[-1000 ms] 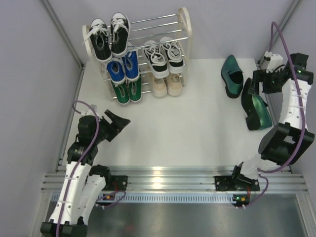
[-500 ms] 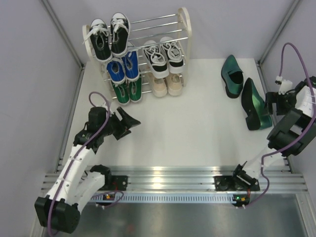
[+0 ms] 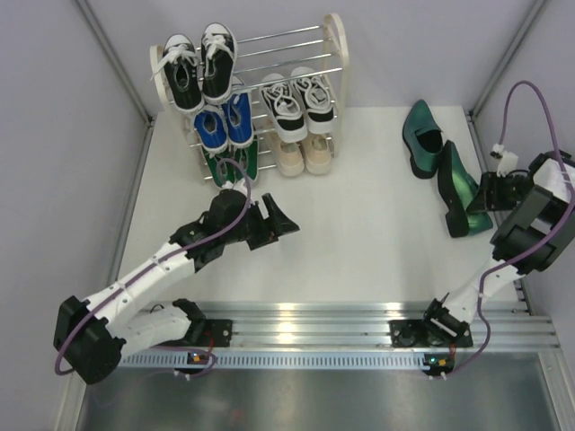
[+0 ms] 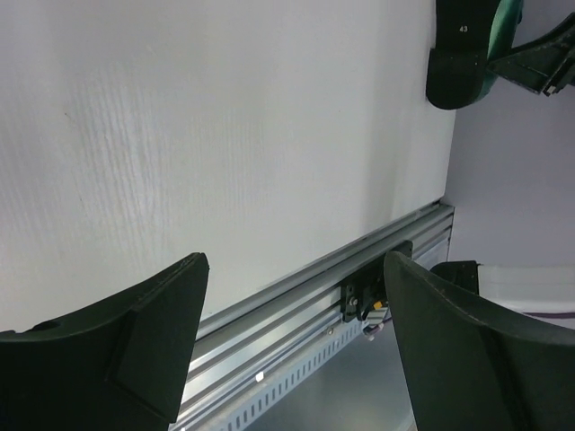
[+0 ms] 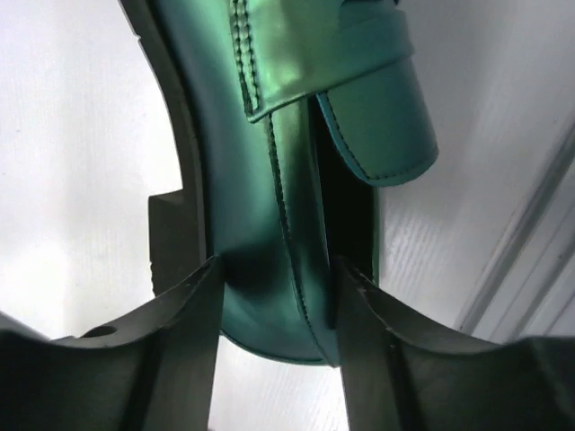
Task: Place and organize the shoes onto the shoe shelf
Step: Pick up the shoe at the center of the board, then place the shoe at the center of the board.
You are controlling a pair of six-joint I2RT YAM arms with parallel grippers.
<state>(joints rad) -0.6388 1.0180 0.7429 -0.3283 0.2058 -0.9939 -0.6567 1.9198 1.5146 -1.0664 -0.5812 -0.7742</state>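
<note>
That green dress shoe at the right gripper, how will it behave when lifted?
The green dress shoe looks glossy, so probably slippery in the right gripper. Lifted by the heel, its toe may dip. The chunky sole suggests stiffness.

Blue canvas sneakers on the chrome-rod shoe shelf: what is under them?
A pair of green canvas sneakers, one tier lower. The blue canvas sneakers cover their far ends, so those parts cannot be seen.

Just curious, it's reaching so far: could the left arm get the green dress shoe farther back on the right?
Probably not easily. The table between is bare, so nothing blocks it, but the left arm is stretched to mid-table and that green dress shoe sits well beyond.
</note>
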